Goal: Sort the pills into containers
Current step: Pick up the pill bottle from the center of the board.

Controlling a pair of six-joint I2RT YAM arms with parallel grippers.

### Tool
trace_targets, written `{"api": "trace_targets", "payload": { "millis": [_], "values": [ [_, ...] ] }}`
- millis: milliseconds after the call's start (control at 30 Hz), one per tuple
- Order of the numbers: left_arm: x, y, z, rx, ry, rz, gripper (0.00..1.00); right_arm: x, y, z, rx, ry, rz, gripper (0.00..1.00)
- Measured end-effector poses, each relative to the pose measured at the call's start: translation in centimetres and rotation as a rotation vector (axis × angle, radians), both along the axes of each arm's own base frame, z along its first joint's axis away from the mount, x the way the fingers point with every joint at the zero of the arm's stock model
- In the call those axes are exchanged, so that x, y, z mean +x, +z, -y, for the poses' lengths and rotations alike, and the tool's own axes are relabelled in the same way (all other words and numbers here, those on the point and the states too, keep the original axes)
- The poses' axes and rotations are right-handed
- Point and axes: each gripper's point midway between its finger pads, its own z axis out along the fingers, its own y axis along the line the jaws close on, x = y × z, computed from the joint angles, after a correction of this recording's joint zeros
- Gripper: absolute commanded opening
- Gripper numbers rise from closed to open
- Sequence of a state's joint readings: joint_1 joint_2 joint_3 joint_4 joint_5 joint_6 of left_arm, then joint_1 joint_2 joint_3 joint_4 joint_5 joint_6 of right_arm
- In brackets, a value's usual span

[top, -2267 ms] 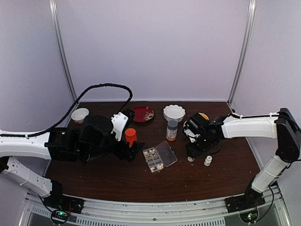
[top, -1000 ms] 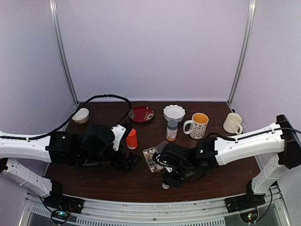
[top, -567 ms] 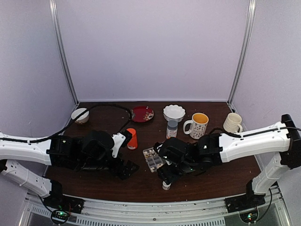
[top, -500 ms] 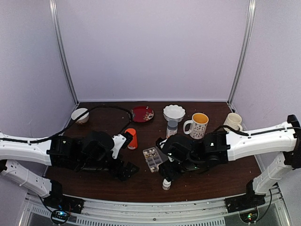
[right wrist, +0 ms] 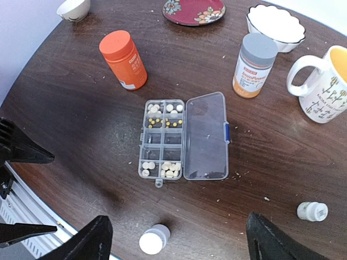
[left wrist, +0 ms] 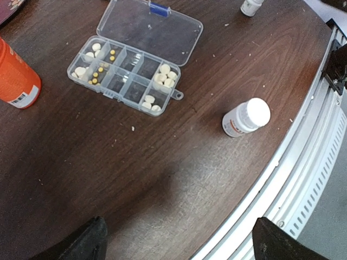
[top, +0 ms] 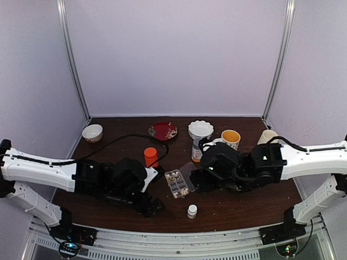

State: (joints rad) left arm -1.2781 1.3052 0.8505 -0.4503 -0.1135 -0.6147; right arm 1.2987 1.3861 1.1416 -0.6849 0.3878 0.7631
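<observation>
Left: reaches low beside the front rail (left wrist: pixel 303 179) with left gripper (left wrist: pixel 176 246) spread wide, empty. Centre: keeps pills (right wrist: pixel 169 169) in pill box (top: pixel 177 183) cells (lid (right wrist: pixel 206 143) flat open), long axis diagonal, far-left to near-right. Right: hangs beside it with right gripper (right wrist: pixel 176 241) spread, empty.

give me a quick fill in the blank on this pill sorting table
1. The clear lid of the pill box is ___.
2. The grey-capped bottle has an ___ label.
3. The mug is ___ inside.
4. Beside the red plate stands a white scalloped ___.
Missing words: open; orange; yellow; bowl.
</observation>
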Motion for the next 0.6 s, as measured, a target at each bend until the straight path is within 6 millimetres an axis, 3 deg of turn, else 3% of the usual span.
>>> {"api": "trace_targets", "payload": {
  "millis": [267,400,600],
  "values": [
    [-0.7,-0.2,4.4,0.026,-0.023,-0.019,0.88,0.1,1.4,3.8,0.087,-0.042,0.083,0.97],
    [0.0,-0.1,7.3,0.038,-0.007,-0.009,0.84,-0.1,1.0,5.6,0.093,-0.05,0.098,0.91],
    [0.9,-1.1,10.9,0.088,0.042,0.009,0.84,0.1,1.5,7.7,0.073,-0.094,0.12,0.92]
  ]
}}
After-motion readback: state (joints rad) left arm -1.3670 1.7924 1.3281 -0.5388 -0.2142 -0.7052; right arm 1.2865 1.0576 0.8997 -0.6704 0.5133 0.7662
